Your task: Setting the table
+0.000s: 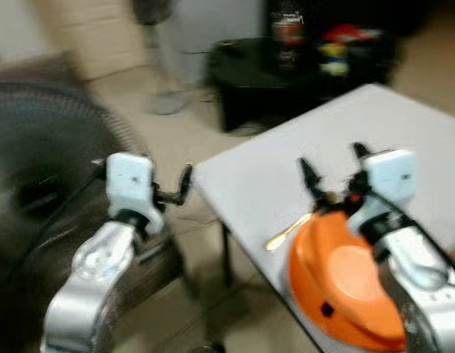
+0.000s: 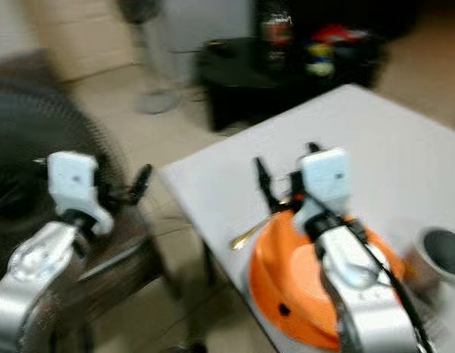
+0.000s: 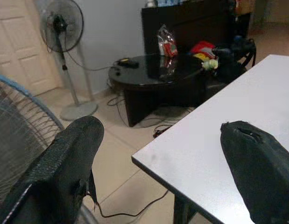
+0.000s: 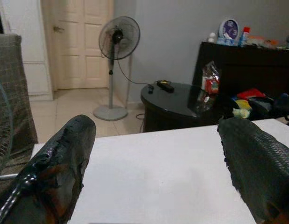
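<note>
Orange plate (image 1: 343,283), probably light, stiff, slick plastic, lies nearest us at the white table (image 1: 286,184) edge; we would grip its rim. Gold spoon (image 1: 287,231) touches its far side. Above, right gripper (image 1: 334,170) fingers apart, empty. Left gripper (image 3: 163,172) spread off-table. Beyond, black table (image 3: 149,70).

Both my silver arms reach forward at about the same height. My right gripper (image 1: 334,173) has its two black fingers spread wide apart. My left gripper (image 3: 167,168) is also spread, though the blurred head views show just one finger clearly.
</note>
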Controlling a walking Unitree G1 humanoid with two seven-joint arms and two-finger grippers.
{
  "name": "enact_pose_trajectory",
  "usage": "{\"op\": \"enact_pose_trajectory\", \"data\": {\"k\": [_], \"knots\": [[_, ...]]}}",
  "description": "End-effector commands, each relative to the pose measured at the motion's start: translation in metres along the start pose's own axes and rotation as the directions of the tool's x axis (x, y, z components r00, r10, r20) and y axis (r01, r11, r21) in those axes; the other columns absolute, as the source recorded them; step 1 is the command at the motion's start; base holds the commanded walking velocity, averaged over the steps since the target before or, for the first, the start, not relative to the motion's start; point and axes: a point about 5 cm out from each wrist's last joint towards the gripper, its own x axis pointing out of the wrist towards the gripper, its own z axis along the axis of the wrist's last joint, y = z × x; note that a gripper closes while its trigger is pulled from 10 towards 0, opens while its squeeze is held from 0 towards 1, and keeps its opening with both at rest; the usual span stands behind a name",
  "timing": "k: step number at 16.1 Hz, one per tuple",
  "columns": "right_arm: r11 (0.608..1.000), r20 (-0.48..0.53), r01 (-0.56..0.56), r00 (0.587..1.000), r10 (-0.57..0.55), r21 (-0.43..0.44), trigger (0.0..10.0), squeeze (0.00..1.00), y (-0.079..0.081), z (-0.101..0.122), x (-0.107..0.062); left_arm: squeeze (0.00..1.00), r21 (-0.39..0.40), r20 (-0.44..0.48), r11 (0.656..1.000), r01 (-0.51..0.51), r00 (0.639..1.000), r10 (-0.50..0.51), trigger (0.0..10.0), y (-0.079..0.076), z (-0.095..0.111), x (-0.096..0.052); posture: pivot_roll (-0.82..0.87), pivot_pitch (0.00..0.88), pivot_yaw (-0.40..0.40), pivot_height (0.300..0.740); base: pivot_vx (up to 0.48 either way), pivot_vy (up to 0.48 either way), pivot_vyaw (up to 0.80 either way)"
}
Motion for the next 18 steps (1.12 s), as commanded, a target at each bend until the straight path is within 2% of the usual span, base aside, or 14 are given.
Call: {"op": "enact_pose_trajectory", "data": {"k": [1, 3, 4, 5, 6, 9, 12, 13, 14, 15, 18], "knots": [[0.999, 0.013, -0.031, 0.999, 0.031, 0.015, 10.0, 1.00, 0.007, 0.000, 0.001, 0.00, 0.023, 0.004, 1.000, -0.006, 1.000, 0.006, 10.0, 0.003, 0.005, -0.002, -0.02, 0.000, 0.064, 0.740, 0.000, 0.000, 0.80], [0.999, 0.003, -0.043, 0.999, 0.043, 0.026, 10.0, 1.00, 0.012, -0.003, 0.001, 0.00, -0.017, -0.032, 1.000, -0.012, 0.999, 0.011, 10.0, 0.007, 0.000, -0.007, -0.03, 0.000, 0.063, 0.740, 0.000, 0.000, 0.80], [0.999, 0.008, -0.046, 0.999, 0.046, 0.017, 10.0, 1.00, 0.013, -0.001, 0.001, 0.43, -0.037, -0.031, 0.999, -0.023, 0.999, 0.022, 10.0, 0.008, 0.000, -0.006, -0.03, 0.000, 0.067, 0.740, 0.000, 0.000, 0.80], [0.999, 0.028, -0.033, 0.999, 0.034, -0.025, 10.0, 1.00, 0.011, 0.001, 0.001, 1.00, -0.048, -0.031, 0.998, -0.029, 0.999, 0.028, 10.0, 0.009, 0.000, -0.004, -0.04, 0.000, 0.074, 0.740, 0.000, 0.000, 0.80], [0.996, 0.057, 0.010, 0.998, -0.005, -0.083, 10.0, 1.00, 0.006, 0.005, 0.001, 1.00, -0.038, -0.024, 0.998, -0.045, 0.999, 0.045, 10.0, 0.011, 0.000, -0.002, -0.05, 0.000, 0.080, 0.740, 0.000, 0.000, 0.80], [0.998, 0.096, 0.046, 0.995, -0.042, -0.039, 10.0, 1.00, -0.003, 0.007, -0.001, 1.00, -0.035, 0.048, 0.992, -0.121, 0.991, 0.123, 10.0, 0.016, 0.007, 0.000, -0.04, 0.000, 0.088, 0.740, 0.000, 0.000, 0.80], [0.996, 0.077, 0.086, 0.993, -0.084, -0.031, 10.0, 1.00, -0.007, 0.001, 0.001, 1.00, -0.004, 0.022, 0.985, -0.173, 0.985, 0.173, 10.0, 0.024, 0.006, -0.002, -0.02, 0.000, 0.070, 0.740, 0.000, 0.000, 0.80], [0.997, 0.062, 0.078, 0.995, -0.079, 0.022, 10.0, 1.00, -0.007, -0.001, 0.003, 1.00, -0.032, 0.010, 0.987, -0.156, 0.988, 0.157, 10.0, 0.025, 0.005, -0.005, -0.01, 0.000, 0.053, 0.740, 0.000, 0.000, 0.80], [0.997, 0.059, 0.075, 0.995, -0.077, 0.034, 10.0, 1.00, -0.006, -0.002, 0.003, 1.00, -0.034, 0.009, 0.989, -0.142, 0.990, 0.142, 10.0, 0.024, 0.005, -0.005, -0.01, 0.000, 0.053, 0.740, 0.000, 0.000, 0.80], [0.998, 0.056, 0.063, 0.996, -0.064, 0.029, 10.0, 1.00, -0.004, -0.002, 0.003, 1.00, 0.021, -0.002, 0.986, -0.167, 0.986, 0.167, 10.0, 0.025, 0.003, -0.010, 0.00, 0.000, 0.051, 0.740, 0.000, 0.000, 0.80], [0.998, 0.005, 0.010, 1.000, -0.010, 0.062, 10.0, 1.00, 0.004, -0.011, -0.001, 1.00, 0.035, -0.043, 0.992, -0.119, 0.992, 0.120, 10.0, 0.021, -0.005, -0.016, 0.00, 0.000, 0.053, 0.740, 0.000, 0.000, 0.80]]}}
